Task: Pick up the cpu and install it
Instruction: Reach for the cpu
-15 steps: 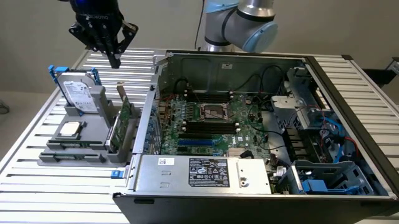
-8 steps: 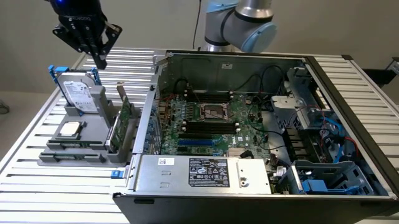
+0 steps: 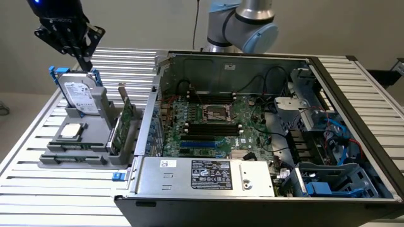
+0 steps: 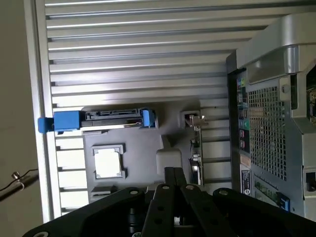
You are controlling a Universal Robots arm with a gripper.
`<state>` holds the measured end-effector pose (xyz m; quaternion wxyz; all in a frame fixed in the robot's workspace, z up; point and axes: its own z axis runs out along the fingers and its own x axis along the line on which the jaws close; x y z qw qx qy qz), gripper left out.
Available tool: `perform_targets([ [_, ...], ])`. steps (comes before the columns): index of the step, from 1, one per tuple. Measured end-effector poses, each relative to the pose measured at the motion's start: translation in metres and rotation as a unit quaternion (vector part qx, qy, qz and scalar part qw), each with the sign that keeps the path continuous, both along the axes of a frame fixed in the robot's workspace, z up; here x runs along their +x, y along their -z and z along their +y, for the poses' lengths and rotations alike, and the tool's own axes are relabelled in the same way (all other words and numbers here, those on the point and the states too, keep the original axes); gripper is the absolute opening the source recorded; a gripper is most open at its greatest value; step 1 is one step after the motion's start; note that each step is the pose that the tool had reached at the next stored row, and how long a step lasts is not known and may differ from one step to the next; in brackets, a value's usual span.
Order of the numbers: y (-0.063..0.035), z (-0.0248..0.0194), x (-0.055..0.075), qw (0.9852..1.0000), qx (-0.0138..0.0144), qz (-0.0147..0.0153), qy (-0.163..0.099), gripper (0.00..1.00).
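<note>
The cpu (image 3: 71, 131) (image 4: 107, 162) is a small pale square chip lying flat in a recess of the grey holder (image 3: 94, 146) at the exterior view's left. My black gripper (image 3: 84, 63) (image 4: 174, 173) hangs high above the back of that holder, near the upright hard drive. Its fingers are shut together with nothing between them. The empty socket (image 3: 217, 113) sits in the middle of the motherboard inside the open computer case (image 3: 189, 179).
A silver hard drive with a blue bracket (image 3: 81, 97) (image 4: 106, 118) stands upright in the holder. Green circuit cards (image 3: 126, 120) stand on edge beside it. The slatted metal table (image 3: 57, 189) carries everything. The case wall (image 3: 151, 113) rises between holder and motherboard.
</note>
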<state>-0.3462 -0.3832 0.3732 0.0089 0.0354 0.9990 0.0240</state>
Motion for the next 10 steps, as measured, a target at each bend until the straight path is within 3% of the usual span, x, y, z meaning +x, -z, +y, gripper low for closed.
perform_targets([
  [10,0.0047,0.0007,-0.045,1.0,0.0,0.0011,0.0,0.11],
])
